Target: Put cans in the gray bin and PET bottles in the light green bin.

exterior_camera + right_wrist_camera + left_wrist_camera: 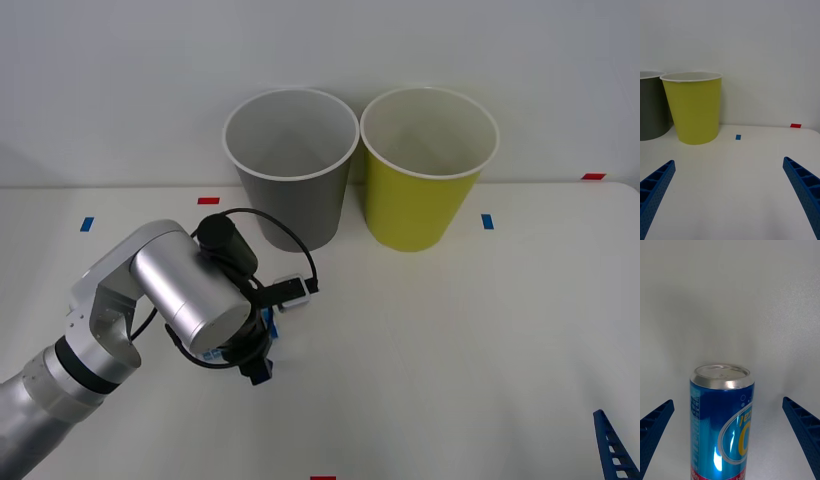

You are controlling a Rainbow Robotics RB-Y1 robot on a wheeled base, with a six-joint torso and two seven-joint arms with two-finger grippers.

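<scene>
My left gripper [730,450], jaws wide, straddles without touching the blue can [721,423] lying on the table [450,340], its long axis running straight out between my fingers, while the gray bin [290,165] and light green bin [428,165] stand empty beyond.

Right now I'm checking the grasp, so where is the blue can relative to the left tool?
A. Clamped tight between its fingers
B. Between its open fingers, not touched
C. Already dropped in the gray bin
B: the can sits between the left tool's spread fingers, gaps on both sides.
</scene>
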